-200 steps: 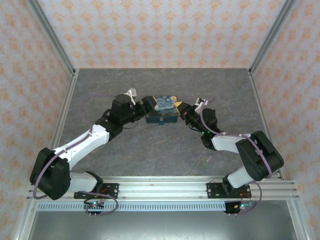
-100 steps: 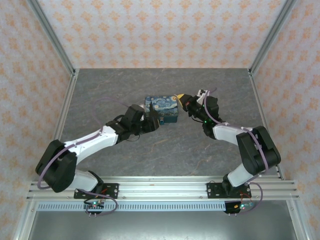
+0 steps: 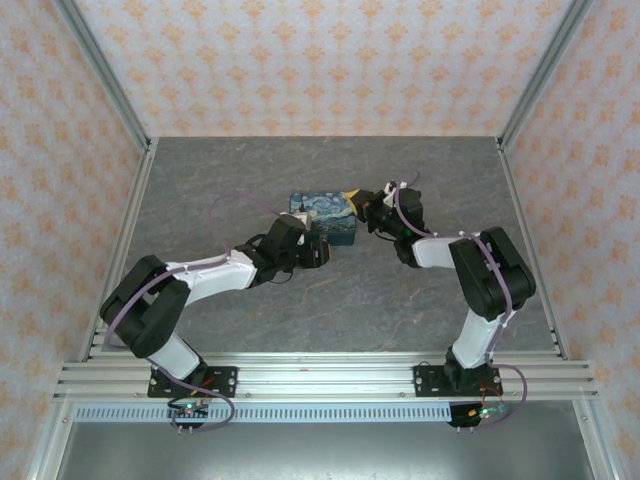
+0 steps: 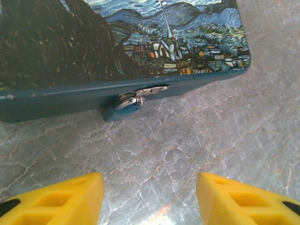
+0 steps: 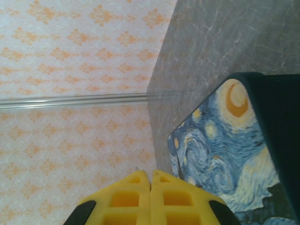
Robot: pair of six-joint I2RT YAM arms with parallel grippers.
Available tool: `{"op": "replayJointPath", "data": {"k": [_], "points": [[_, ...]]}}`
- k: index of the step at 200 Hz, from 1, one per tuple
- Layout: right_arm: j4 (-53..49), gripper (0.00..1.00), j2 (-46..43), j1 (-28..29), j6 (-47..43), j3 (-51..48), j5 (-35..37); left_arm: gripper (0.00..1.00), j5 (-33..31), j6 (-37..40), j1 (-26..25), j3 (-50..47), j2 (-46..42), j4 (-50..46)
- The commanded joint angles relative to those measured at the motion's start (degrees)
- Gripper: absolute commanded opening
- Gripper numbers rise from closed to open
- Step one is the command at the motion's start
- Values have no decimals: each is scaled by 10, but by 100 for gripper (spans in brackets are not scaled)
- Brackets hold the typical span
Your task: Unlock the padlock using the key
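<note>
Before the box [image 4: 70,51], left tool [image 4: 150,187] agape

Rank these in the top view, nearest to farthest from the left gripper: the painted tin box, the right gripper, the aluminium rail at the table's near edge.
From the left gripper:
1. Painted tin box, directly ahead of it, toward the back.
2. Right gripper, at the box's right end.
3. Aluminium rail, back at the near edge by the arm bases.
</note>
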Motion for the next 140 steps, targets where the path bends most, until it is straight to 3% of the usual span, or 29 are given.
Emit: {"op": "replayJointPath", "data": {"k": [1, 140], "points": [[50, 0, 13, -2, 16, 24, -7, 53, -22, 27, -1, -4, 17, 53], [68, 0, 56, -1, 33, 34, -10, 44, -73, 74, 0, 27, 123, 132]]}}
